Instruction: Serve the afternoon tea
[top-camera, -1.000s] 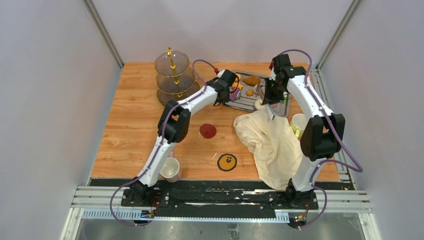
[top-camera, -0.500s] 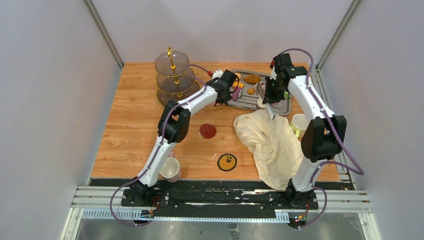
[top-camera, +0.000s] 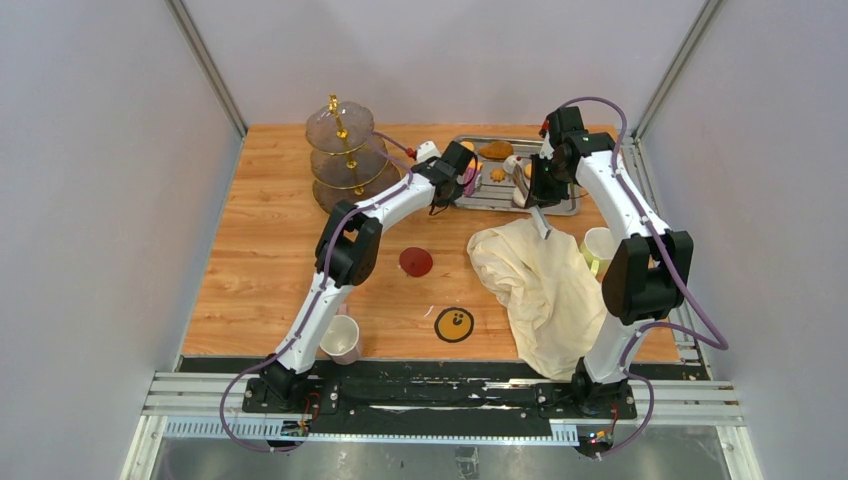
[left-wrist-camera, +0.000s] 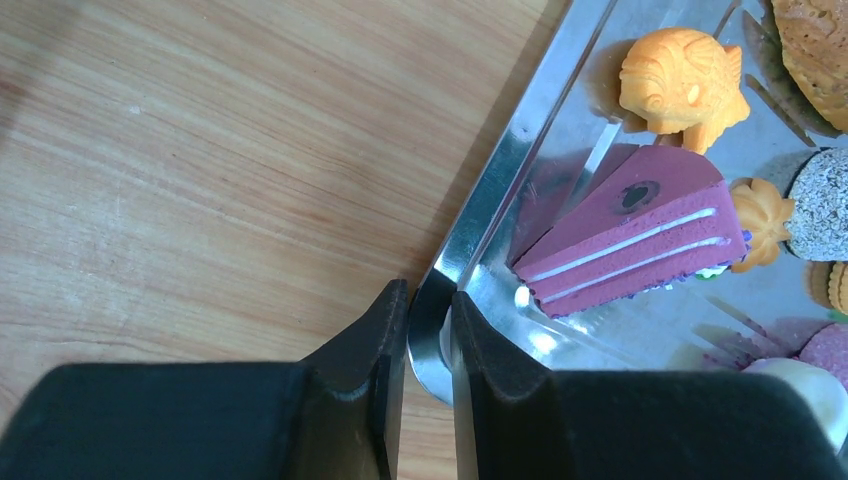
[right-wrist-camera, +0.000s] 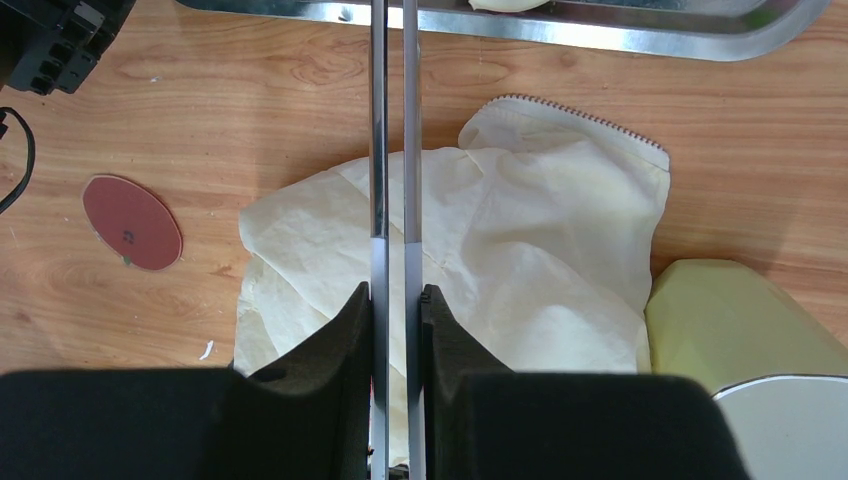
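Observation:
A steel tray (left-wrist-camera: 500, 190) at the back of the table holds small cakes: a pink layered slice (left-wrist-camera: 630, 235), an orange fish-shaped cake (left-wrist-camera: 680, 85) and others. My left gripper (left-wrist-camera: 428, 300) is shut on the tray's near-left corner rim. The three-tier glass stand (top-camera: 345, 155) with a gold stem stands to the left of that arm, its tiers bare. My right gripper (right-wrist-camera: 397, 295) is shut on metal tongs (right-wrist-camera: 392, 150), whose tips reach to the tray's front edge. One pale mug (top-camera: 598, 245) sits right of the cloth. Another mug (top-camera: 342, 338) stands near the left arm's base.
A crumpled cream cloth (top-camera: 540, 285) lies under the right gripper, in front of the tray. A red round coaster (top-camera: 416, 262) and a yellow-faced dark coaster (top-camera: 454, 324) lie on the wooden table (top-camera: 260, 260). Grey walls close in both sides.
The tray has slid toward the back of the table and turned straight, with my left gripper on its corner. The right gripper has kept hold of the tongs.

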